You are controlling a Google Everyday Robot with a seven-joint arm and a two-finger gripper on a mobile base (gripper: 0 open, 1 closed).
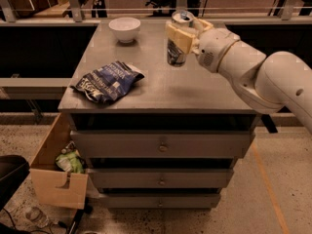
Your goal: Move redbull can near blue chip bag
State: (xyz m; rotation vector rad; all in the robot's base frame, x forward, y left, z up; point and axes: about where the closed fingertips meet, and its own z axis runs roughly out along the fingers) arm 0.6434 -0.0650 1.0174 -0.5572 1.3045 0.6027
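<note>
redbull can [175,56] upright, roughly 1 o'clock from tabletop [204,89] centre, toward the far edge. Its base is well clear of the surface. Pincer [182,33] clamped on the can's mid-body, one tan finger [176,37] across the front, silver top showing above it. White arm [253,74] comes in from 3 o'clock. blue chip bag [107,80] lies flat and crumpled at 8 o'clock from the can, well apart, near the front-left edge. White bowl [124,28] at 11 o'clock, back-left. Drawers [161,144] below; open cardboard box [56,186] on the floor at 7 o'clock.
</note>
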